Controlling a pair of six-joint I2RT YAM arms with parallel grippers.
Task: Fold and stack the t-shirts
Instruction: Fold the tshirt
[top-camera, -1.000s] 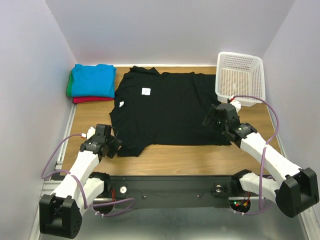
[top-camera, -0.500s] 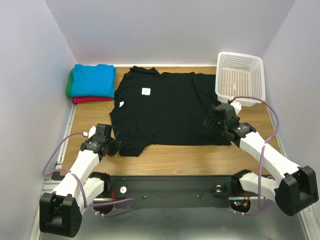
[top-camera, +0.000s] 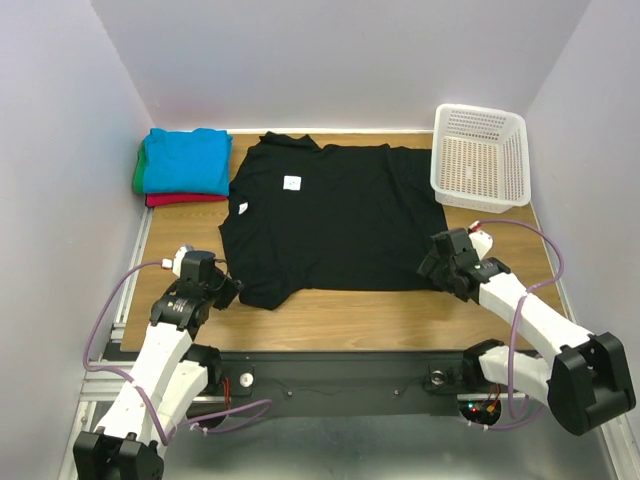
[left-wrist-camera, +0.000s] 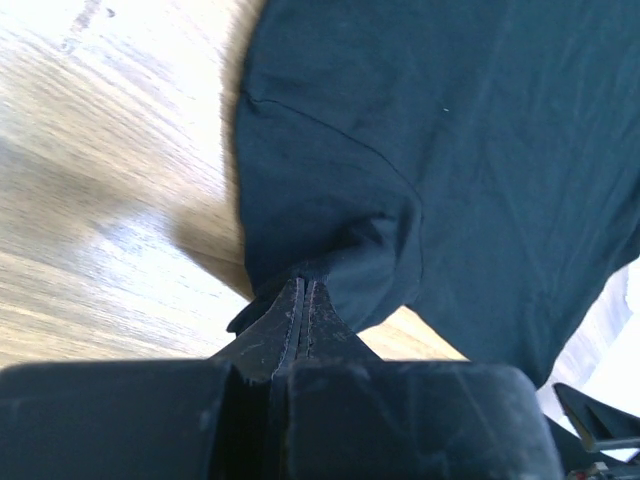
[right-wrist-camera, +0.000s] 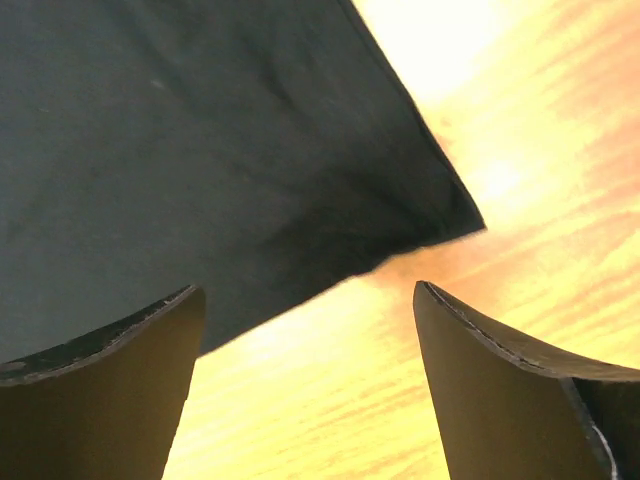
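Your black shirt lies spread flat across the middle of the table. The folded stack sits at the far left and the basket at the far right. Your left gripper is closed tight on a bunched bit of cloth at the shirt's near left corner. Your right gripper is wide apart and has nothing in it, poised at the near right corner.

The weak side is the right. Only the shirt's near edge lies between the fingers, so if you close from here you may catch a thin edge or nothing at all. A lift would then drag the shirt askew from the left pinch alone. The left hold looks like gathered sleeve cloth rather than a flat hem, which could pull the fold crooked. A wide swing of the right arm might also clip the basket.

The top view gives you the whole layout, but it cannot tell you how either gripper stands. The left wrist view shows the fingers shut with cloth nipped at their tips. The right wrist view shows the open gap, with shirt under one finger and bare table under the other. Neither wrist view shows the stack or the basket.
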